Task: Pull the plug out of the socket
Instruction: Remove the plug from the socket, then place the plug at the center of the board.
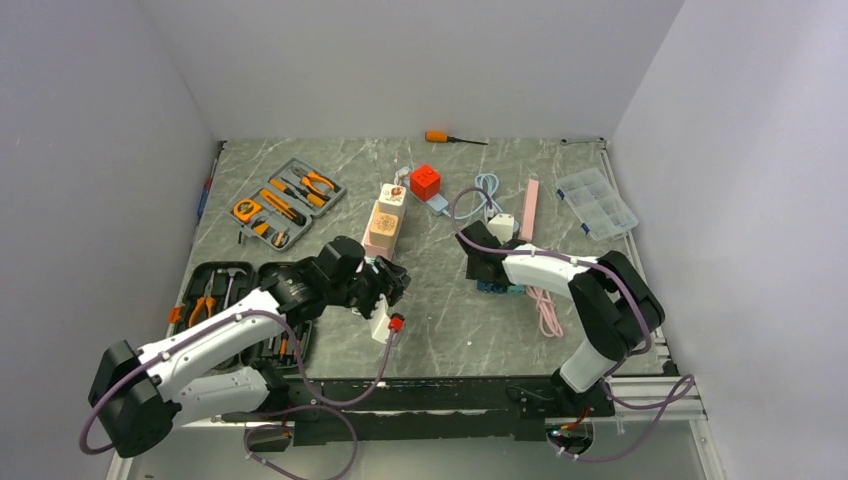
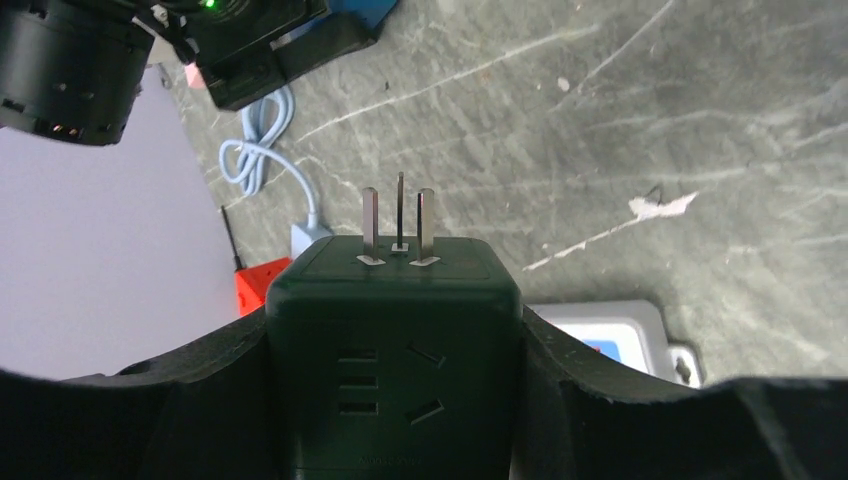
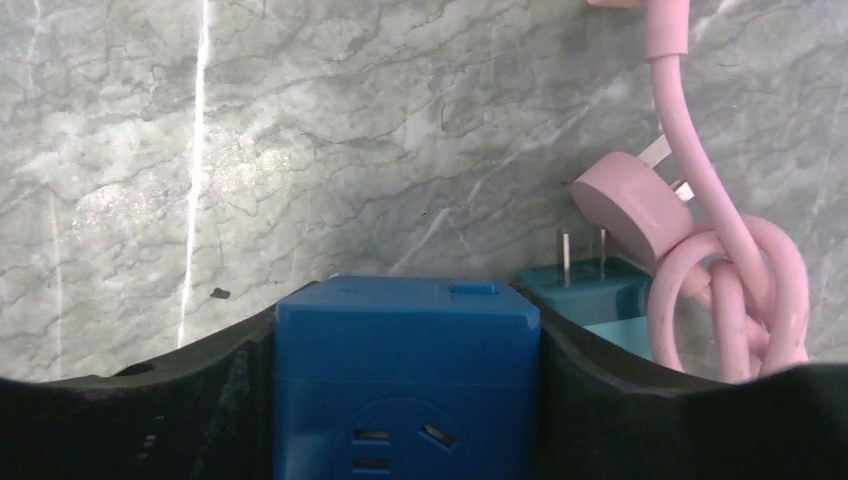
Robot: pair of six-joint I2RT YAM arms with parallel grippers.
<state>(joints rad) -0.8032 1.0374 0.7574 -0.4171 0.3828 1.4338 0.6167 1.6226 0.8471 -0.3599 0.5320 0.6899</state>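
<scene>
Top view, tabletop (image 1: 440, 335) across the middle. Open tool case (image 1: 288, 203) upper left, second tool tray (image 1: 215, 292) below it near the left edge. Screwdriver (image 1: 455, 138) top centre by the back edge. Small cube (image 1: 425, 181) below it, power strip (image 1: 385, 225) just lower left of the cube, coiled cable (image 1: 486, 188) to the cube's right. Compartment box (image 1: 596, 202) upper right. Centre-left: left end effector (image 1: 388, 282) just below the power strip, pronged adapter (image 2: 393, 330) between its fingers, its wrist camera just beneath. Centre-right: right end effector (image 1: 490, 268), cube socket (image 3: 405, 370) between its fingers, looped cord (image 1: 546, 308) just to its right.
</scene>
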